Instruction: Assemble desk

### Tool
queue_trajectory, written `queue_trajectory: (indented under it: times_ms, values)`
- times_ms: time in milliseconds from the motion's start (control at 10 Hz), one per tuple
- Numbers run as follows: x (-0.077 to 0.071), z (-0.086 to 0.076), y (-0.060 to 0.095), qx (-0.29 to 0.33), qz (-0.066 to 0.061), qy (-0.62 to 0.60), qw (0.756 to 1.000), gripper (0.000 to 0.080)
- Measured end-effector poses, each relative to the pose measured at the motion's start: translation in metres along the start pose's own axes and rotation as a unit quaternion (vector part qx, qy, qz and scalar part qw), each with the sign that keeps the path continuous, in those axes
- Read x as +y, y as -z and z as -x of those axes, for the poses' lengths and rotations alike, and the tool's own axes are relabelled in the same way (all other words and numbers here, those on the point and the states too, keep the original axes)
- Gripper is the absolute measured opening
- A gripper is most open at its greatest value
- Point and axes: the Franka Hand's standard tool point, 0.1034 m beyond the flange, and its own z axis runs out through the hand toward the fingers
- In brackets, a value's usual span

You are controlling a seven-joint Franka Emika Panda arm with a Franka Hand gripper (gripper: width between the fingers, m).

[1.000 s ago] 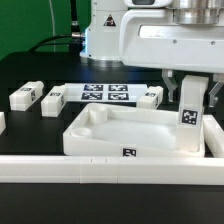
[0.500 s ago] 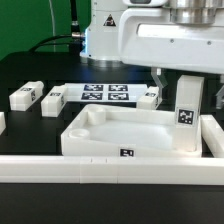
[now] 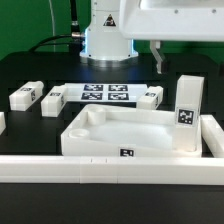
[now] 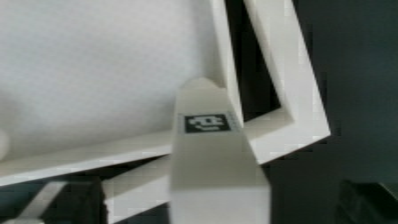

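Well, my hand (image 3: 182, 42) hangs released above the black worktop (image 3: 30, 70), jaws spread with nothing between them; one dark finger (image 3: 157, 58) shows in the exterior view. Below it the standing leg (image 3: 188, 110) is upright in the near corner socket of the desk top (image 3: 120, 132), on the exterior view's right, free of my grip. The desk top lies mid-worktop, just behind the long white rail (image 3: 90, 165). Farther back lie the outer loose leg (image 3: 25, 96) and the inner loose leg (image 3: 52, 99) left of the marker board (image 3: 107, 94), and the third loose leg (image 3: 151, 97) just right of it.
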Motion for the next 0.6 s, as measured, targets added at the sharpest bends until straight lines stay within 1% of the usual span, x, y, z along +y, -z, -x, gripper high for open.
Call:
queue_trajectory:
  times_ms: [100, 300, 600]
  values:
    - [0.0084, -0.0021, 0.0083, 0.002, 0.0, 0.002, 1.0, 0.0649]
    - [0.0055, -0.0006, 0.0042, 0.001, 0.001, 0.006, 1.0, 0.0649]
    - [0.0054, -0.0004, 0.0039, 0.0, 0.001, 0.006, 1.0, 0.0649]
